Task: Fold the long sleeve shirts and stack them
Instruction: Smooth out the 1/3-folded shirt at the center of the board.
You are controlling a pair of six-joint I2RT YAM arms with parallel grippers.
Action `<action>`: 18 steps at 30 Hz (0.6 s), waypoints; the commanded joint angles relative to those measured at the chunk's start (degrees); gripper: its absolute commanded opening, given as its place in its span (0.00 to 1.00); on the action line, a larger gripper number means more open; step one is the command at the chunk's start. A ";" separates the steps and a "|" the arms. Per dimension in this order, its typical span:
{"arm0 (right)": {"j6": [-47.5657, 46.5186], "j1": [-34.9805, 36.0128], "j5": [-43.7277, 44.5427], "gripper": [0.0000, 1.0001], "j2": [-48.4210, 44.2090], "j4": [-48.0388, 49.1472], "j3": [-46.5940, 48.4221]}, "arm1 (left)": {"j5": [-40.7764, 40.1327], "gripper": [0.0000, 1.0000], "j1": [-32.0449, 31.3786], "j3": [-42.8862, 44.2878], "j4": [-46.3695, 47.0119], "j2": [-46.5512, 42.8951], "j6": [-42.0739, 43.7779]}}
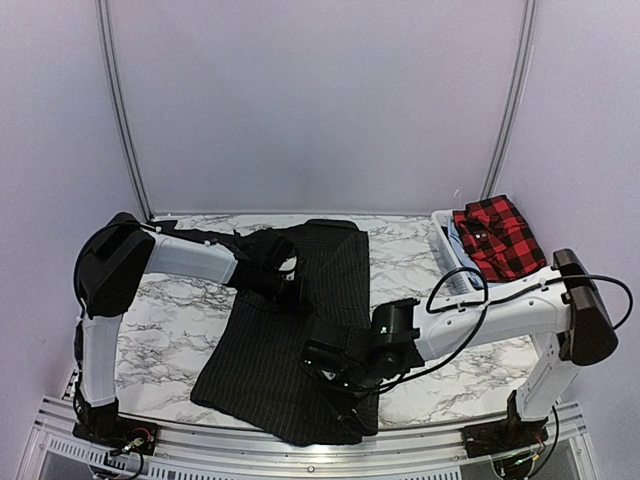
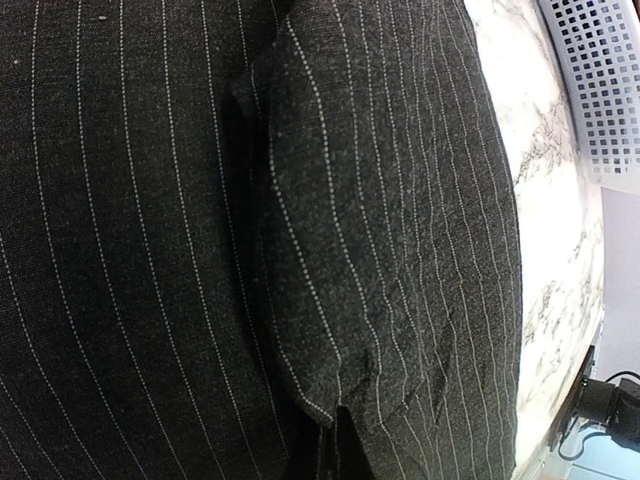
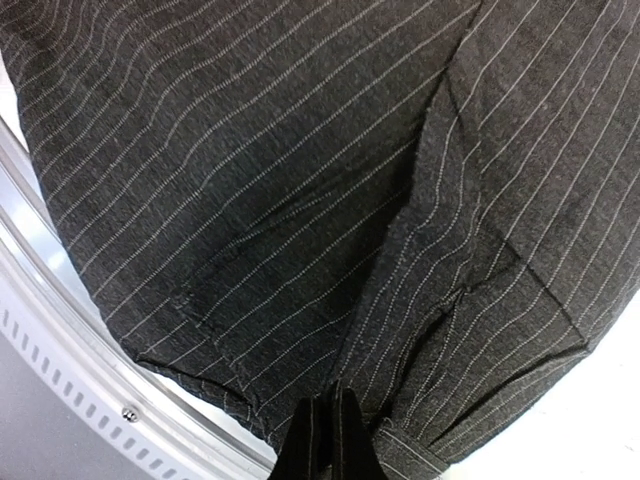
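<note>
Black pinstriped shirt covers the marble table; left gripper and right gripper closed, apparently pinching it.

A white marble tabletop with grey veining fills the middle of the overhead view. At its far right corner sits a white plastic lattice basket, its grid of square holes clear in the left wrist view. A ribbed metal rail runs along the near edge. Behind stands a plain pale lilac wall, crossed by two thin grey rods.
</note>
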 commanded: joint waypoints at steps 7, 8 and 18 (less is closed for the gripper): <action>-2.65 0.33 2.15 0.00 2.21 -4.76 7.91 | -0.69 0.00 2.44 1.05 1.63 -5.05 -0.50; -2.85 0.33 2.32 0.00 2.39 -5.20 8.39 | -0.63 0.00 2.75 1.05 1.70 -5.38 -0.52; -3.75 0.21 -1.02 0.14 3.95 0.43 6.78 | 0.44 0.00 4.86 1.50 1.80 -3.18 -0.38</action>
